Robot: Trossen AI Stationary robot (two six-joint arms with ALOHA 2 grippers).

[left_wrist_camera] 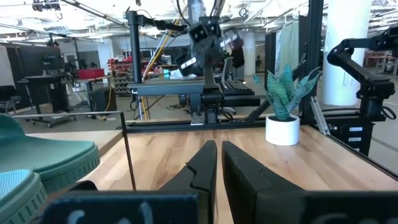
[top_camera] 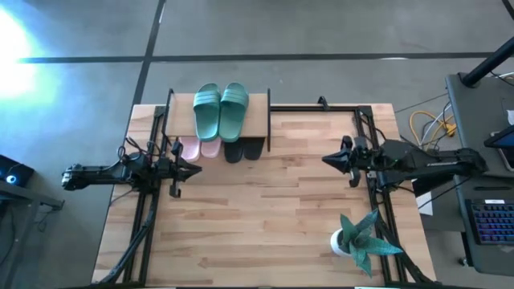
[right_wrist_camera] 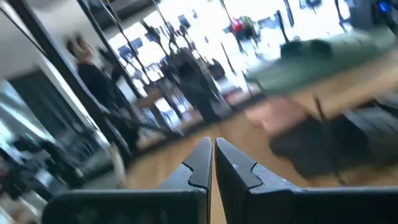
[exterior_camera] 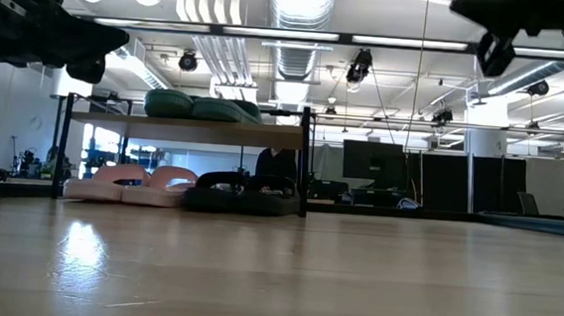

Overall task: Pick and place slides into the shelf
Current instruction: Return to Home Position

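The shelf (top_camera: 257, 120) stands at the table's far edge, left of centre. Two teal slides (top_camera: 220, 110) lie side by side on its wooden top board. Beneath it, the pink pair (top_camera: 199, 148) and the black pair (top_camera: 242, 149) rest on the tabletop, heels poking out toward the near side; the low view shows the pink pair (exterior_camera: 129, 183) left of the black pair (exterior_camera: 242, 192). My left gripper (top_camera: 197, 170) hovers shut just near of the pink pair. My right gripper (top_camera: 325, 160) hangs shut over the table's right part. Both hold nothing.
A potted plant (top_camera: 359, 238) in a white pot stands near the table's right near corner. Black frame rails run along the table's left and right sides (top_camera: 371, 136). Bare wood (top_camera: 265, 209) lies between the grippers. A person (right_wrist_camera: 93, 74) shows in the room beyond.
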